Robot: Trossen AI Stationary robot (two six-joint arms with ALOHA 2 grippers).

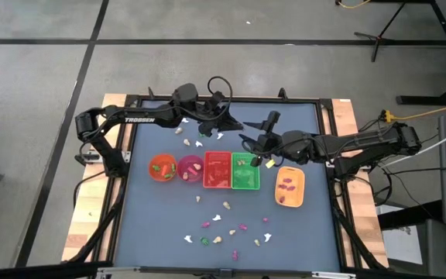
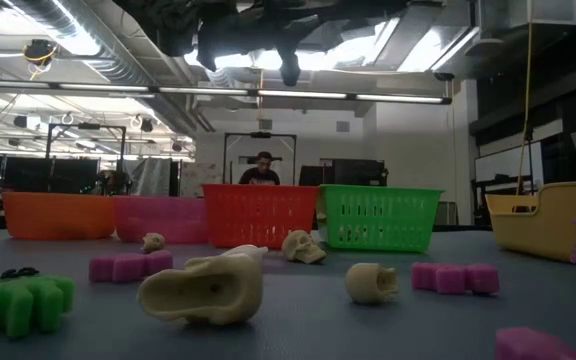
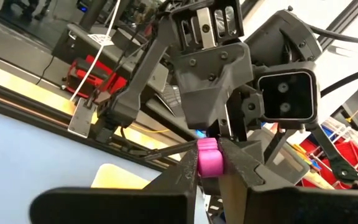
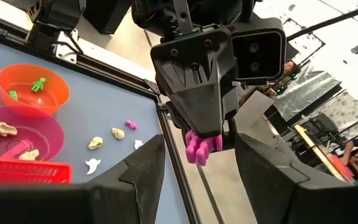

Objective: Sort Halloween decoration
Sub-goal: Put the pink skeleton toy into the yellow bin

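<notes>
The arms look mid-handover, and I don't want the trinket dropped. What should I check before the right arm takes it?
1. Left gripper has its jaws shut on the magenta trinket: ok.
2. Right gripper has its jaws open wide enough for the trinket: ok.
3. The trinket sits between the right jaws, as the right wrist view shows it: ok.
4. The trinket is far enough in for a firm pinch: cannot tell.
5. The yellow tray that already holds magenta pieces has room: ok.
6. The person is beyond the table, away from the arms: ok.
</notes>
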